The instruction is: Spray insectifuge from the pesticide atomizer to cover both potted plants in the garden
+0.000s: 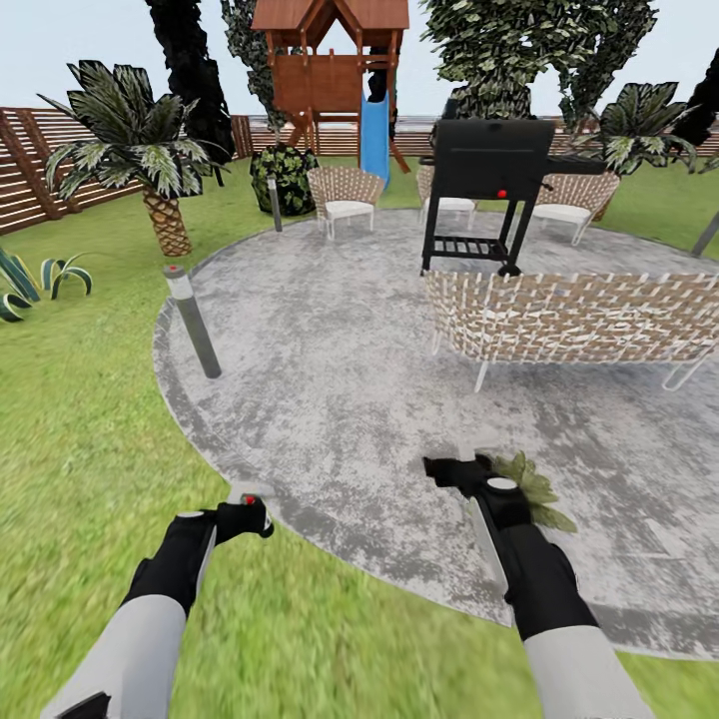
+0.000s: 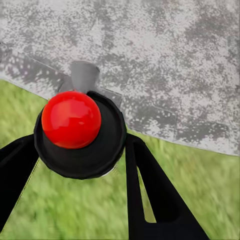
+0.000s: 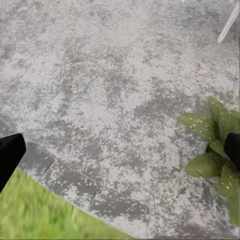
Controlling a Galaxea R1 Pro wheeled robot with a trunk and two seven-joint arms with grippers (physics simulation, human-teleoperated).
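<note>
Round mottled patio (image 1: 330, 379) edged by lawn (image 1: 90, 479) lies ahead, where the left gripper (image 1: 245, 514) is clenched on the pesticide atomizer (image 2: 80, 132), seemingly light, rigid and best held by its body, while the spread, empty right gripper (image 1: 449, 469) hovers beside a fragile-looking potted plant (image 1: 529, 489).

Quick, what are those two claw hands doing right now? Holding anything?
Left gripper: closed on the dark spray bottle with the red-spotted head.
Right gripper: open, holding nothing, beside a green-leaved potted plant on the grey patio.
</note>
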